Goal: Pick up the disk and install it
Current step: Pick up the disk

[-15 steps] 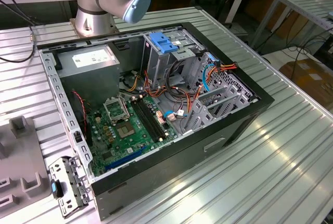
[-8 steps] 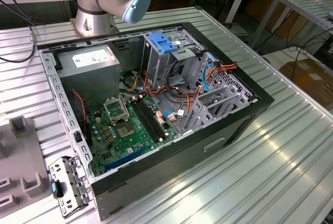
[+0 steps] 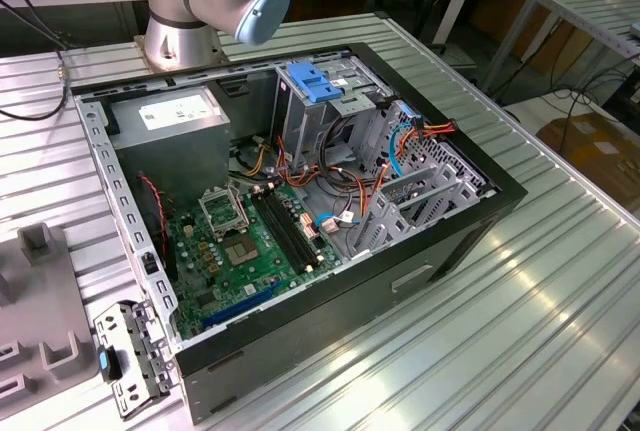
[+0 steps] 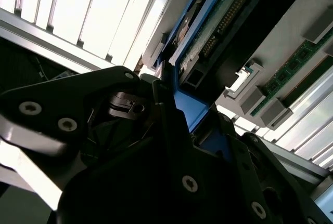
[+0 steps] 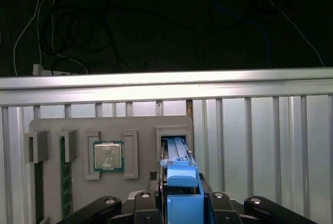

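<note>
The disk [image 5: 179,174] stands on edge in a slot of the grey holder tray [image 5: 78,125], with its blue side rail facing me in the first wrist view. My gripper [image 5: 182,195] straddles it, one black finger on each flat side, shut on the disk. In the second wrist view the disk [image 4: 218,21] shows its green circuit board and blue rail, running out from between the black fingers [image 4: 161,99] of the gripper [image 4: 177,104]. The open computer case [image 3: 470,216] lies on the table in the exterior view.
The holder tray also carries a processor chip [image 5: 108,156] and a memory stick [image 5: 65,177]. Beyond the tray the ribbed aluminium table [image 5: 260,130] ends at a rail, with dark floor and cables behind. Inside the case sit a grey metal box [image 3: 175,116] and a blue bracket [image 3: 312,81].
</note>
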